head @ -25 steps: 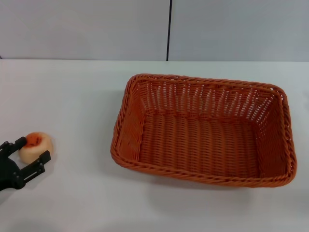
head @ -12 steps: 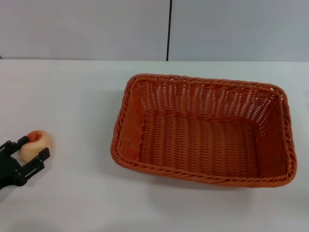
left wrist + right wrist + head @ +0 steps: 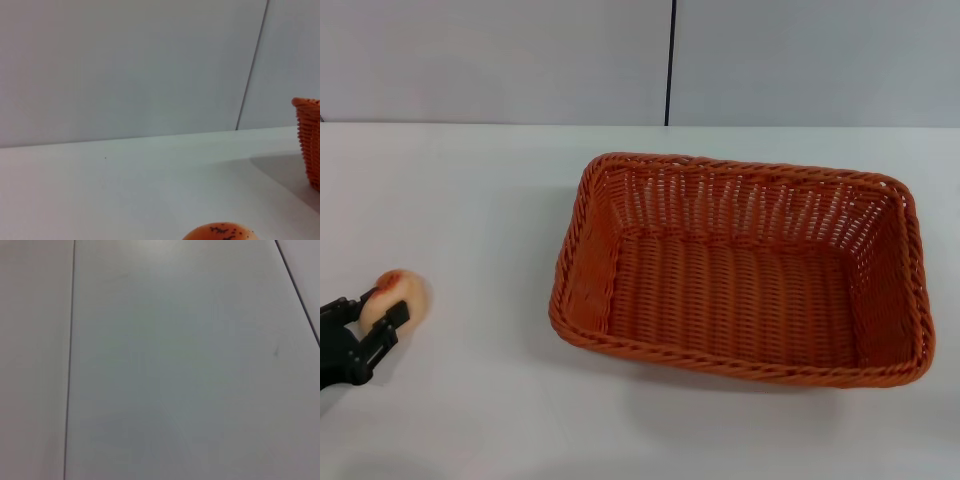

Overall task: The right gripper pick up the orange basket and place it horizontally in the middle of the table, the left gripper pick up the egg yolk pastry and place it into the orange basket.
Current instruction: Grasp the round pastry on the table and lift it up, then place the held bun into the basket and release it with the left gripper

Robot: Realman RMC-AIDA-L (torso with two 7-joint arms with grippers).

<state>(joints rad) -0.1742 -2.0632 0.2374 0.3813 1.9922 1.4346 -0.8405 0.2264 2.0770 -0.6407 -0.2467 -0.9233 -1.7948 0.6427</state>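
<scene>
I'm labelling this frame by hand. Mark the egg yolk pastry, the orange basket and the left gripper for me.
egg yolk pastry (image 3: 402, 293), head view, on its pale side.
orange basket (image 3: 720, 368), head view, on the near braided rim.
left gripper (image 3: 376, 309), head view, between its fingertips at the pastry.

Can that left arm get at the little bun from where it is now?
Probably yes. The left pincer sits right at the bun, one finger on each side, with it between them. The basket stands well off to the right.

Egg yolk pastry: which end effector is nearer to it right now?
Left. The left end effector is closed around the pastry at the table's left edge; the right one is out of view.
</scene>
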